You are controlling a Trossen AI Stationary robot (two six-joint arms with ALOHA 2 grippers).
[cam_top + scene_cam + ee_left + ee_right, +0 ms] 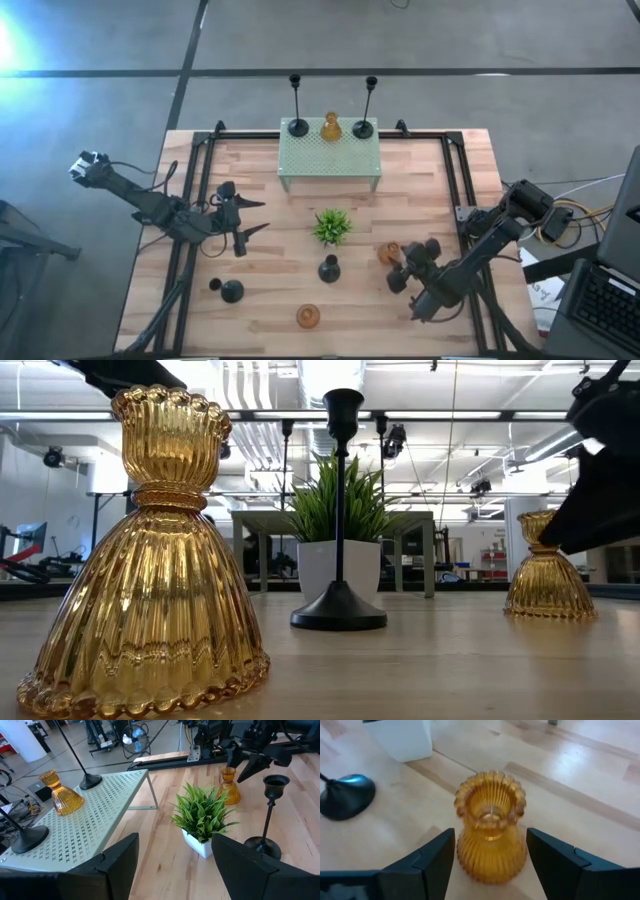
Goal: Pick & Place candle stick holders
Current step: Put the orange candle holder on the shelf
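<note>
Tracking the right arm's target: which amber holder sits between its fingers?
The amber holder right of the plant, between the right gripper's open fingers; the others sit on the stand and near the front edge.

Candle stick holders, seven, all upright.

- Two tall black (297, 105) (367, 103): thin stems, round bases; far edge of the pale green stand, left and right.
- Amber ribbed glass (330, 127): squat, between those two on the stand.
- Amber ribbed glass (389, 253): table, right of centre, scalloped rim, bell-shaped base.
- Amber ribbed glass (308, 317): near edge, centre.
- Black, slim stem on a round base (329, 268): centre, just nearer than the plant.
- Black, short (230, 291): near left.
</note>
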